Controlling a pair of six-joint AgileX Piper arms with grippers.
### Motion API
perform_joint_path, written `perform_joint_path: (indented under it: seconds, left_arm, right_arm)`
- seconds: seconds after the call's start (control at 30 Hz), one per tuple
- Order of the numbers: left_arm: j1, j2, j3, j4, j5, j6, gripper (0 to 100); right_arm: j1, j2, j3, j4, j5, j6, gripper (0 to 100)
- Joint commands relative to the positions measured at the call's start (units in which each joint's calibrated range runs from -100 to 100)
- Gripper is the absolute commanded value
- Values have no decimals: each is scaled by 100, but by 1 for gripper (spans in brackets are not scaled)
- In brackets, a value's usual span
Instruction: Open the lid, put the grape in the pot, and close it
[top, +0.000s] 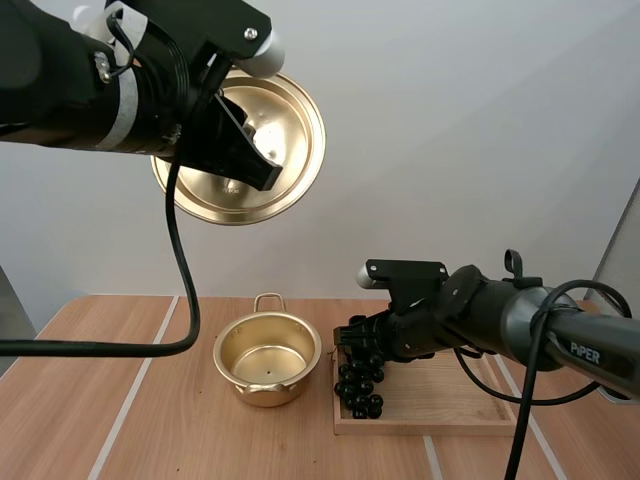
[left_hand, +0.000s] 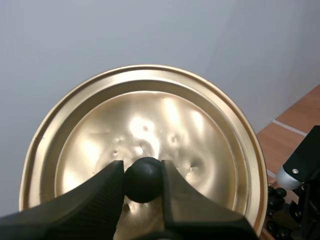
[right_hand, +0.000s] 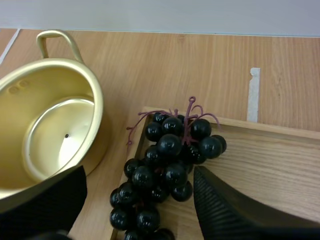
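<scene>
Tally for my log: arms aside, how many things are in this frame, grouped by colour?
Gold: 2 (pot, lid)
Black: 1 (grapes)
Wood: 1 (tray)
Total: 4

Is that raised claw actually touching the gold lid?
Touching. The left wrist view shows the fingers of the left gripper pinching the black knob of the lid.
</scene>
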Motion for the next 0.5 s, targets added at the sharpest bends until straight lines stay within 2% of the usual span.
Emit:
perform_joint_path:
  seconds: [0.0, 0.23, 0.47]
  left_arm:
    - [-16, -41, -38, -9, -74, -92, 0]
    - [-16, -41, -38, -30, -74, -102, 0]
    - [-16, -41, -38, -95, -74, -115, 0]
  right_arm:
    - [8, 219, -33, -74, -179, -69, 100]
    - [53, 890, -33, -74, -703, -69, 100]
    - [292, 1326, -46, -74, -1240, -198, 100]
